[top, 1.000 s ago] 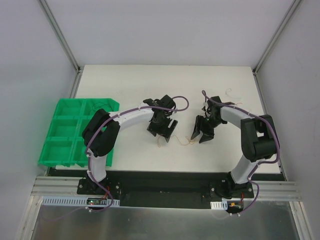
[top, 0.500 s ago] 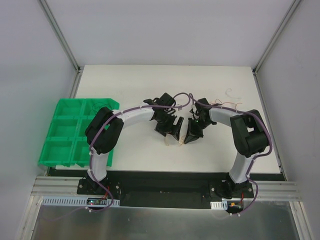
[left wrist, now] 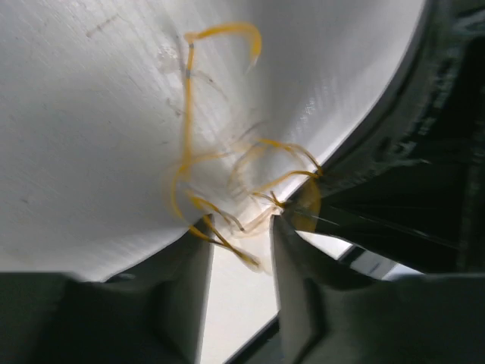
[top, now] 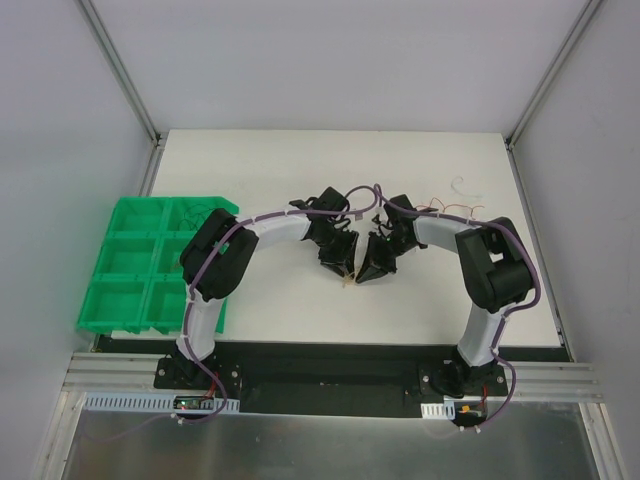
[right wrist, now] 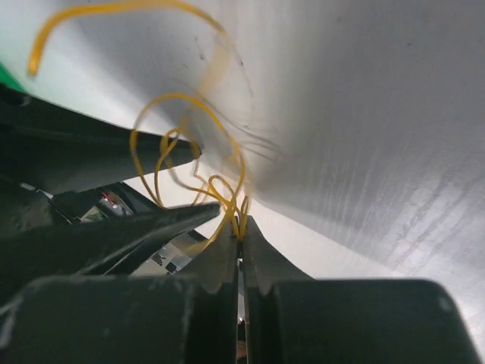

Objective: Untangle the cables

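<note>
A small tangle of orange-yellow cables lies on the white table, right where both grippers meet. In the right wrist view my right gripper is shut on the curly orange strands at its tips. In the left wrist view the same looped cables run between the fingers of my left gripper, which stand apart with a clear gap. From above, the left gripper and right gripper nearly touch, tip to tip.
A green compartment bin sits at the table's left edge, with a thin dark wire in a far cell. A loose orange wire and a white wire lie behind the right arm. Grey walls enclose the table.
Both grippers have moved inward to meet at the table's middle. The right gripper has shut on the orange strands. The left jaws have narrowed around the tangle.
</note>
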{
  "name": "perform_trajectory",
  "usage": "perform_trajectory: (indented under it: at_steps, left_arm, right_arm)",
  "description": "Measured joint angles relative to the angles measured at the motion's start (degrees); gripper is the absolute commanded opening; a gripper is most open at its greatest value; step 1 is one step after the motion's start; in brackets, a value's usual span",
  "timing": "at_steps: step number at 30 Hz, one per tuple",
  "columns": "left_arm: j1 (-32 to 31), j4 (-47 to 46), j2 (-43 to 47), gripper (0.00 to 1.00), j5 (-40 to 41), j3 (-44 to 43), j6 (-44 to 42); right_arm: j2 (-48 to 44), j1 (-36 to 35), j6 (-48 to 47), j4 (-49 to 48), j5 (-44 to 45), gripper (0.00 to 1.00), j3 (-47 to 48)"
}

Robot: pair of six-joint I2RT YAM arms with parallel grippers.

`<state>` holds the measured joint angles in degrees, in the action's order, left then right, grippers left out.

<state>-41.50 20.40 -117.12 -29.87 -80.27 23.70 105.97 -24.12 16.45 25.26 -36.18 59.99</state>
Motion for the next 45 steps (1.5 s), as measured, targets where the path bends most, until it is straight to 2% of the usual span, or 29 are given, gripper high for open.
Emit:
perform_trajectory:
  at_steps: [2, 9, 13, 15, 20, 26, 29, 34, 37, 40, 41, 42, 43, 44, 45]
  left_arm:
    - [0.28, -0.07, -0.83, 0.00, -0.04, 0.00, 0.55]
    - [2.23, -1.20, 1.18, 0.00, 3.17, 3.10, 0.83]
    - [4.96, 0.31, 9.14, 0.00, 8.57, 9.57, 1.09]
    - [6.47, 1.49, 15.82, 0.00, 12.50, 12.76, 1.42]
    - [10.27, 6.80, 34.80, 0.00, 23.39, 16.74, 5.35]
    - [14.29, 21.09, 52.30, 0.00, 40.48, 21.16, 19.32]
    - [17.92, 30.38, 56.19, 0.00, 44.09, 24.39, 29.22]
    - [26.80, 44.13, 60.30, 0.00, 45.44, 31.71, 43.67]
    - [31.21, 47.76, 63.25, 0.00, 45.53, 33.46, 47.56]
    - [36.63, 47.56, 63.80, 0.00, 45.31, 35.54, 47.89]
    - [38.27, 47.41, 63.23, 0.01, 45.38, 36.22, 47.82]
    - [39.17, 47.36, 62.66, 0.14, 45.51, 36.54, 47.76]
    - [40.09, 47.23, 61.64, 0.28, 45.90, 36.74, 47.67]
    - [40.50, 46.66, 60.65, 0.49, 47.01, 36.76, 47.58]
    - [40.54, 46.34, 60.48, 0.65, 47.50, 36.76, 47.30]
  right_arm:
    - [0.00, -0.09, 0.33, -0.35, -0.46, 0.00, 0.00]
    - [-0.20, -0.35, -0.13, 0.59, 0.07, 0.20, 0.00]
    - [-2.27, -0.02, -3.39, 5.51, 4.09, 0.36, 0.00]
    - [-4.70, 0.37, -5.18, 8.11, 6.45, 0.43, 0.00]
    - [-13.38, 1.01, -8.59, 12.63, 11.96, 0.44, 0.17]
    - [-15.50, 1.07, -10.47, 14.71, 14.84, 0.44, 0.33]
    - [-14.43, 1.16, -10.75, 15.04, 14.99, 0.44, 0.33]
    - [-13.51, 1.16, -11.08, 15.39, 14.99, 0.43, 0.33]
    - [-13.51, 1.27, -11.19, 15.69, 14.99, 0.43, 0.33]
    - [-13.51, 1.51, -11.19, 15.80, 14.99, 0.45, 0.33]
    - [-13.53, 1.55, -11.19, 15.85, 15.02, 0.45, 0.33]
    - [-13.55, 1.60, -11.21, 15.91, 15.10, 0.46, 0.33]
    - [-13.66, 1.62, -11.21, 15.96, 15.28, 0.48, 0.33]
    - [-13.79, 1.64, -11.21, 16.04, 15.41, 0.52, 0.33]
    - [-14.05, 1.64, -11.28, 16.13, 15.67, 0.56, 0.33]
